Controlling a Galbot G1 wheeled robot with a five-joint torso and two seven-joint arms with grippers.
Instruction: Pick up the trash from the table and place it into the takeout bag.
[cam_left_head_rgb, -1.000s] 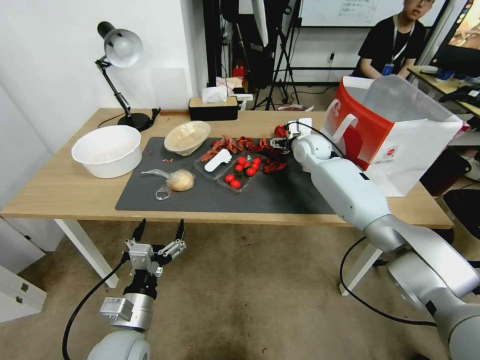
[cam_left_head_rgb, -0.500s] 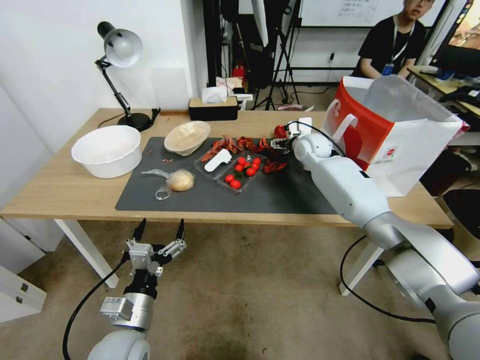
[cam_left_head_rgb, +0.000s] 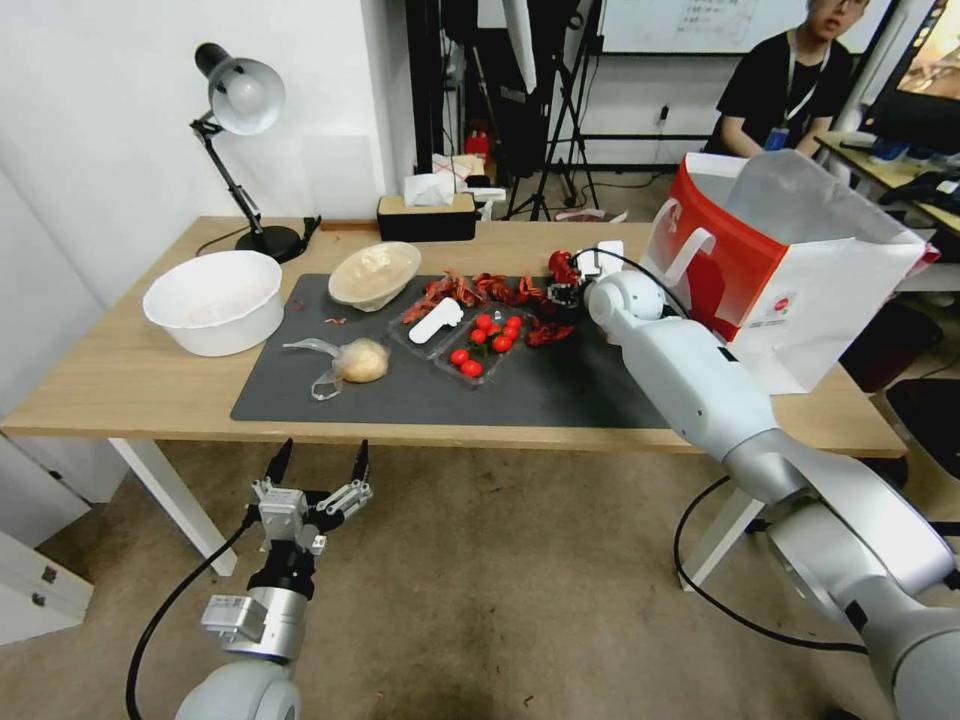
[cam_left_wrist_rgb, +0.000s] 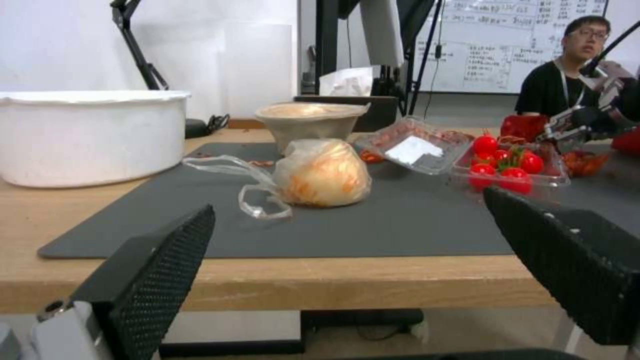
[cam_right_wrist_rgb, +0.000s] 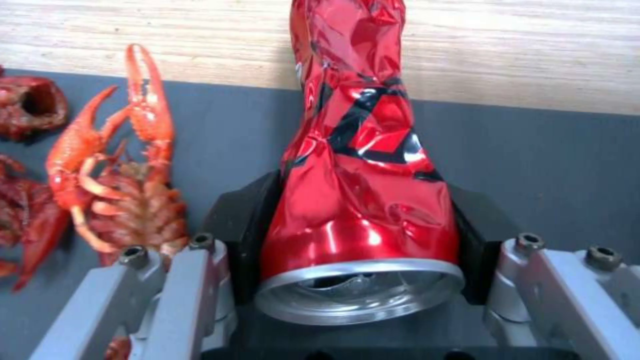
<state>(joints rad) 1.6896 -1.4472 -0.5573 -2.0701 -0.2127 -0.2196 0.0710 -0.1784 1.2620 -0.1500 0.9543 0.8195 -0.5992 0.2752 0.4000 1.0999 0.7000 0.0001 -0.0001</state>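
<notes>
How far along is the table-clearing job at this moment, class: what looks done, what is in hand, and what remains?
Done: nothing can be confirmed, since the takeout bag's inside is hidden. In hand: the right gripper is shut on the crushed red can at the mat's far edge. Left: the shallow beige bowl and the clear bag with tan lump sit on the mat. The left gripper hangs open in front of the table edge.

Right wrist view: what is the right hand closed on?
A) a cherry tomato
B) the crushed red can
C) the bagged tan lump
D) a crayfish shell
B: the right hand has its black pads pressed on both sides of the crushed red can, beside the crayfish shells on the dark mat.
</notes>
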